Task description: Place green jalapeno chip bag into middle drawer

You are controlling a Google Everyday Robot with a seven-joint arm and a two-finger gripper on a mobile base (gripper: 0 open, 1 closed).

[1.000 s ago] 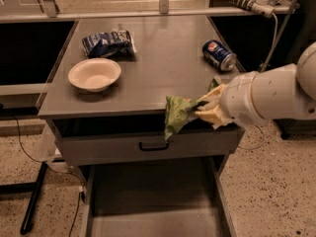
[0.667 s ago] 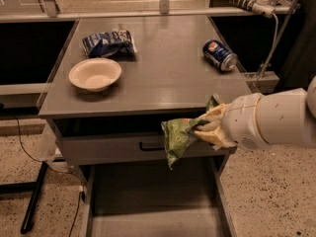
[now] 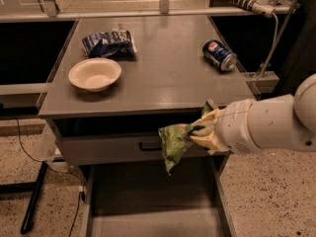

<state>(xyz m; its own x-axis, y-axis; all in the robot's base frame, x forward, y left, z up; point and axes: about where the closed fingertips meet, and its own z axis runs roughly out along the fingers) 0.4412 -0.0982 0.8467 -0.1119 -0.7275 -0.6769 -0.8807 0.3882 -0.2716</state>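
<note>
- Camera view: the gripper is just past the front edge of the cabinet top, at the end of the bulky white arm that reaches in from the right.
- Its fingers are clenched on the right end of the green jalapeno chip bag. The rest of the bag hangs down and to the left, in the air.
- The bag is in front of the closed drawer front and partly hides its small black handle. It is above the open middle drawer, whose flat grey floor lies pulled out below.
- I judge that the end grip lets the bag dangle free of the cabinet edge, so it can be lowered straight into the drawer.
- The bag is well above the drawer floor and not yet released, so lowering and letting go are left to do.
- The white bowl, the blue-and-white snack bag and the blue can lie on the cabinet top, well apart from the gripper.
- Against the earlier frames: a second ago the bag was level with the cabinet's front edge. It has since come down in front of the drawer front, and the arm has dropped with it. The things on top have not moved.
</note>
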